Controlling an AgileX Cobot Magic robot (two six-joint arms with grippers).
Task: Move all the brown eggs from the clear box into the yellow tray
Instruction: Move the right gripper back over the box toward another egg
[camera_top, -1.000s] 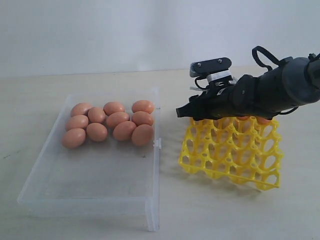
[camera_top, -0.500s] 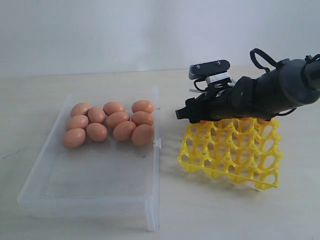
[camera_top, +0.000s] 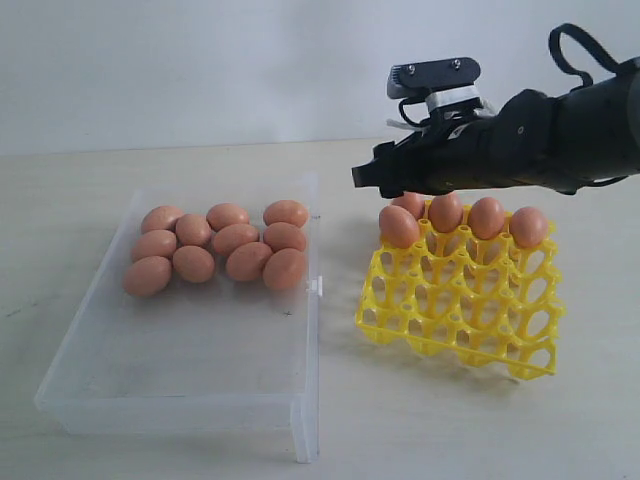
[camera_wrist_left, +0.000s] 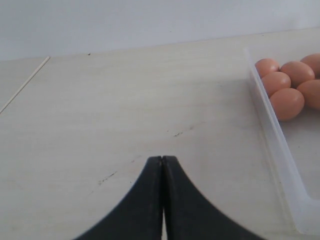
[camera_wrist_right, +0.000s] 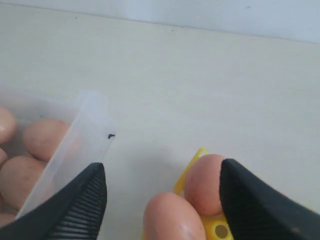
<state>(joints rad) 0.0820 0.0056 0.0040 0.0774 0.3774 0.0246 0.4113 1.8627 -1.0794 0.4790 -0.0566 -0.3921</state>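
Several brown eggs (camera_top: 235, 240) lie clustered at the far end of the clear box (camera_top: 200, 370) on the left. The yellow tray (camera_top: 470, 300) stands to its right with several eggs (camera_top: 445, 212) along its far row and one egg (camera_top: 399, 226) in the far-left corner of the row in front. My right gripper (camera_top: 368, 178) hovers open just above that corner, empty. In the right wrist view its fingers (camera_wrist_right: 90, 200) straddle two tray eggs (camera_wrist_right: 172, 217) without touching them. My left gripper (camera_wrist_left: 162, 161) is shut and empty over bare table beside the box wall (camera_wrist_left: 272, 135).
The near half of the clear box floor is bare. A small latch tab (camera_top: 316, 287) juts from the box toward the tray. The three nearer rows of the tray hold almost nothing. Pale tabletop (camera_top: 420, 420) surrounds both.
My right gripper has lifted off the tray's far-left corner and opened wider, uncovering the eggs in the far row. The eggs in the box have not moved.
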